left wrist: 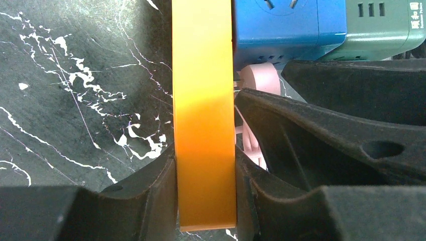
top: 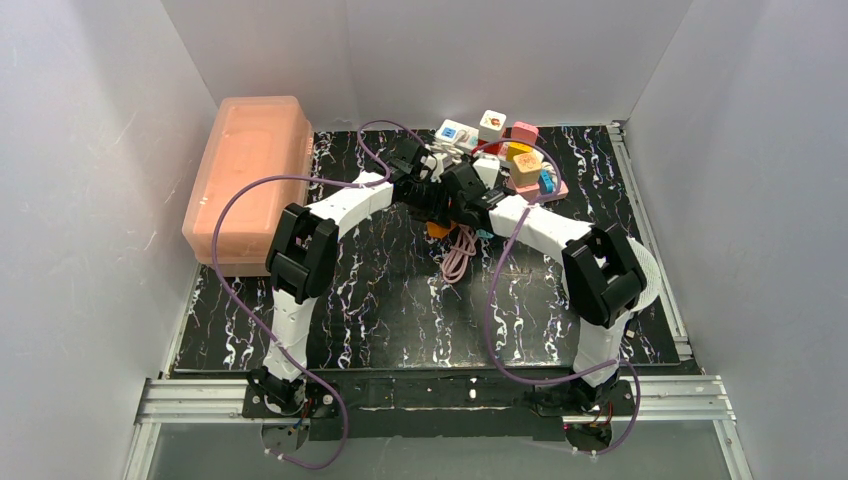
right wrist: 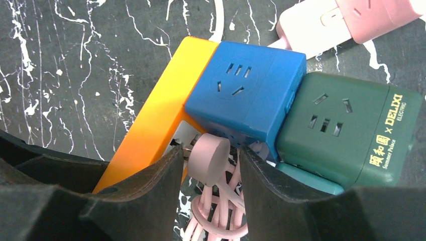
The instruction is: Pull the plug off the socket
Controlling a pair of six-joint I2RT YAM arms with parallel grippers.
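The orange socket strip (left wrist: 203, 115) stands on edge between my left fingers, and my left gripper (left wrist: 205, 193) is shut on its two long sides. It also shows in the right wrist view (right wrist: 150, 125) and, small, from above (top: 437, 229). A round pink plug (right wrist: 208, 160) sits tilted at the strip's white face, with its coiled pink cable (right wrist: 221, 221) below. My right gripper (right wrist: 211, 165) straddles the plug, with narrow gaps showing on both sides. Whether the prongs are seated is hidden.
A blue cube socket (right wrist: 246, 90) and a green cube socket (right wrist: 346, 130) lie against the strip's far end, and a pink strip (right wrist: 351, 15) lies beyond them. A translucent orange box (top: 250, 180) stands at the left, and several adapters (top: 505, 150) are piled at the back.
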